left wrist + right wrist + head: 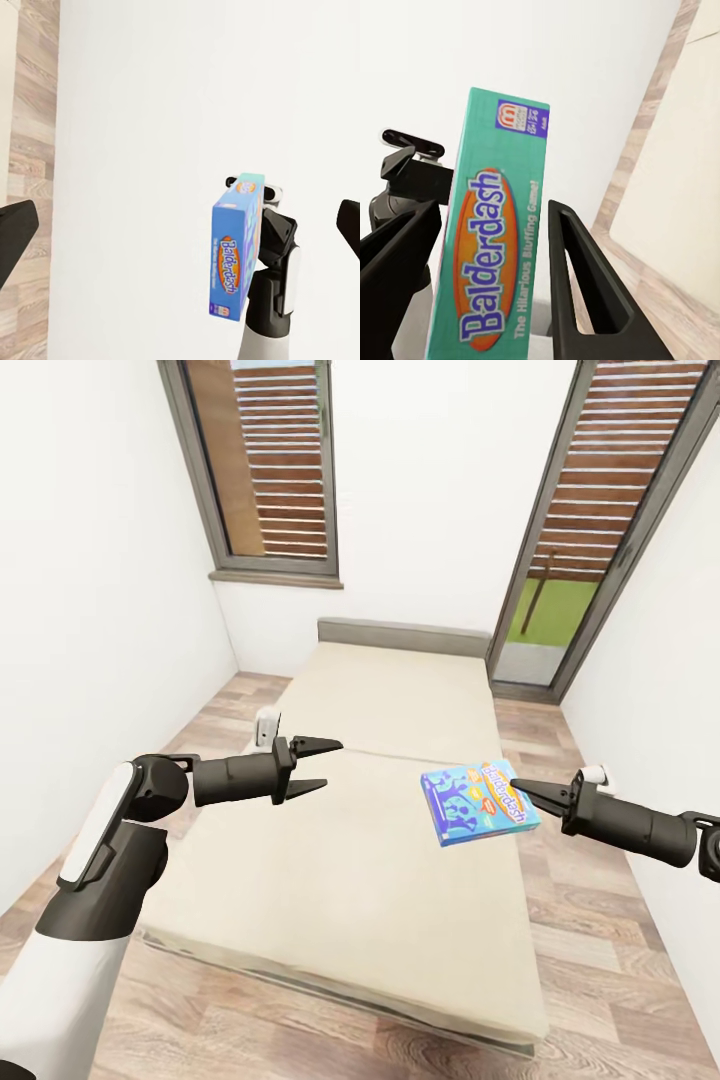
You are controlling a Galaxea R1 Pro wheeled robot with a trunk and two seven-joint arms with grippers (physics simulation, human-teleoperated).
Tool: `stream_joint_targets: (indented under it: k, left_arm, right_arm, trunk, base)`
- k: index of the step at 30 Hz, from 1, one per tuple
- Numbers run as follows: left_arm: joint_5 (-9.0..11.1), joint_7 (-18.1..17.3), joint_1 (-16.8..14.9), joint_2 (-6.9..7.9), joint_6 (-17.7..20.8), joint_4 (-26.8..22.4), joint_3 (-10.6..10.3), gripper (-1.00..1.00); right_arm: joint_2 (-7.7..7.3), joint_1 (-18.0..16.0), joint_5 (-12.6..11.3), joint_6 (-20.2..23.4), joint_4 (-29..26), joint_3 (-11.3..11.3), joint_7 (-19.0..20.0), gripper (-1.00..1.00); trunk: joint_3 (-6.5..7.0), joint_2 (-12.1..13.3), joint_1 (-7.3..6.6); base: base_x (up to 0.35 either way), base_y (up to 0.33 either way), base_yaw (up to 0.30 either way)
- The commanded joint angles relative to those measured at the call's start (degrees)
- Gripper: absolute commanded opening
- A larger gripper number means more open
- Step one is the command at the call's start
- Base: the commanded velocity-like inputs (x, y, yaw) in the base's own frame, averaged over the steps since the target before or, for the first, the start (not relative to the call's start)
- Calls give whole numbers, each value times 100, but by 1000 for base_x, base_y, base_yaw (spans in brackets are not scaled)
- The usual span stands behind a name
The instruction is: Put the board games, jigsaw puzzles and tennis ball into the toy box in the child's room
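**A:** Over the bed (380,840) we've got the Balderdash box (478,801) lifted clear, right tool (520,792) pinched on one edge. Left tool (325,764) is spread open, holding nothing.

**B:** Looks light, stiff cardboard, probably slick. Held by one edge, we reckon it could swing; a grip nearer the middle seems safer.

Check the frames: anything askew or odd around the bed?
Nothing stands out. The Balderdash box is lifted above the bed, pinched by its edge in the right gripper and slightly tilted. The left gripper is open and empty.
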Motion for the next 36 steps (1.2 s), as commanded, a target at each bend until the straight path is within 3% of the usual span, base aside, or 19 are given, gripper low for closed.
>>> stream_joint_targets:
  k: [1,36]
  left_arm:
    - [58,60,-6,2,-5,-3,-3,100]
    - [50,60,-6,0,-5,32,-3,100]
  right_arm:
    - [-1,-4,55,18,2,-4,60,-100]
    - [-1,-1,55,18,2,17,69,-100]
  trunk:
    - [-1,-10,4]
    - [328,-10,4]
  base:
    - [0,0,0]
    - [0,0,0]
